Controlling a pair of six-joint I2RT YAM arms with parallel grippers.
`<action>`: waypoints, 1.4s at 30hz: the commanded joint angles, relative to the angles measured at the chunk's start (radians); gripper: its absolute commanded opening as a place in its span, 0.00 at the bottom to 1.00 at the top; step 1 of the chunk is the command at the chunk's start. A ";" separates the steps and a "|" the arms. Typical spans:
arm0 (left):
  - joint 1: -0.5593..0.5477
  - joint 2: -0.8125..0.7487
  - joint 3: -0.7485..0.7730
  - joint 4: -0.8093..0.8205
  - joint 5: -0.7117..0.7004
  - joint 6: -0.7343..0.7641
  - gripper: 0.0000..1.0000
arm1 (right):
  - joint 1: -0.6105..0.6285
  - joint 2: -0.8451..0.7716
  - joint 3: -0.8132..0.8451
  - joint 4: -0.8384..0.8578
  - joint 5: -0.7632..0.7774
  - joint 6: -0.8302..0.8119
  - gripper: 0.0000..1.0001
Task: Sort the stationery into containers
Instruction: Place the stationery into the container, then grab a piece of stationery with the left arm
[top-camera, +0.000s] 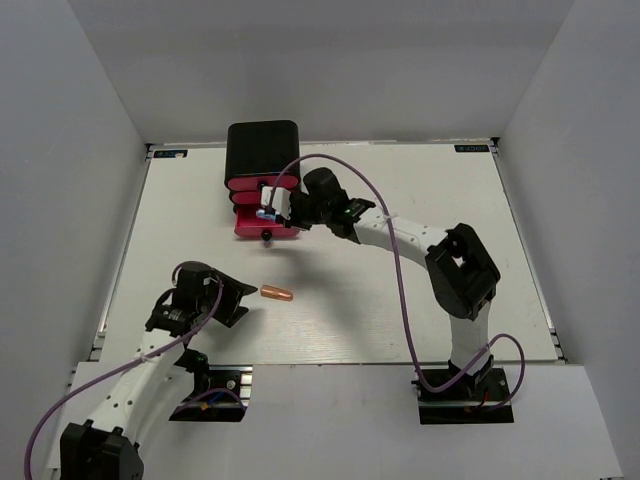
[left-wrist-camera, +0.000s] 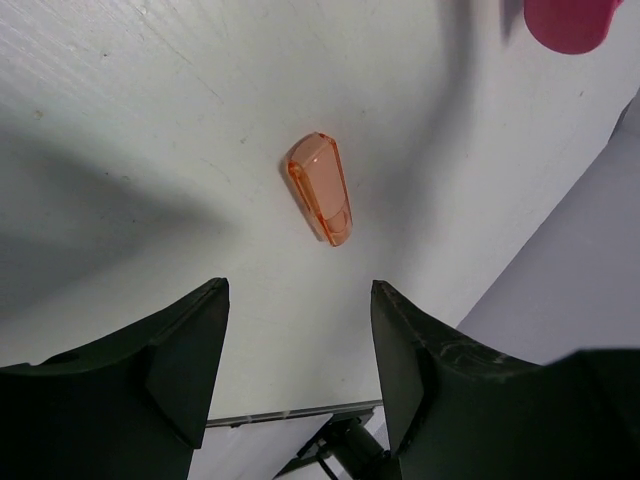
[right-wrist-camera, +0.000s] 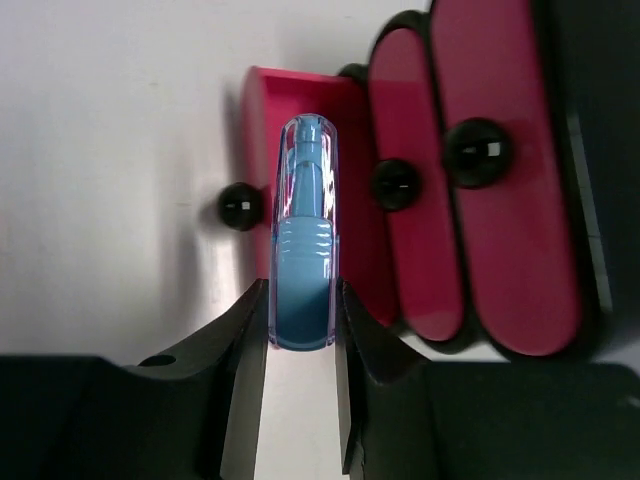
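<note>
We judge the blue pen (right-wrist-camera: 303, 240) light, stiff and slick, so our right gripper (right-wrist-camera: 300, 295) pinches it across its barrel over the pulled-out pink drawer (right-wrist-camera: 258, 150), while our left gripper (left-wrist-camera: 298, 290) hangs wide open and empty just short of the orange pen (left-wrist-camera: 322, 190) on the table (left-wrist-camera: 100, 100).

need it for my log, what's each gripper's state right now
left gripper: open, holding nothing
right gripper: closed on the blue pen

I've got the drawer box (top-camera: 262, 150) far, left of centre, lowest drawer (top-camera: 250, 231) pulled out; capped pen (right-wrist-camera: 302, 250) in right gripper (right-wrist-camera: 301, 292) above it. Loose pen (top-camera: 277, 293) just ahead of left gripper (left-wrist-camera: 300, 292).
</note>
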 joint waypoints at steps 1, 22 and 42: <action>-0.004 0.044 0.007 0.074 0.017 -0.053 0.69 | -0.016 0.020 0.063 0.005 0.028 -0.081 0.00; -0.004 0.260 0.057 0.140 0.067 -0.104 0.71 | -0.020 0.224 0.245 -0.076 0.101 -0.252 0.43; -0.031 0.668 0.310 0.022 0.045 -0.083 0.72 | -0.050 -0.291 -0.260 0.064 -0.006 -0.008 0.54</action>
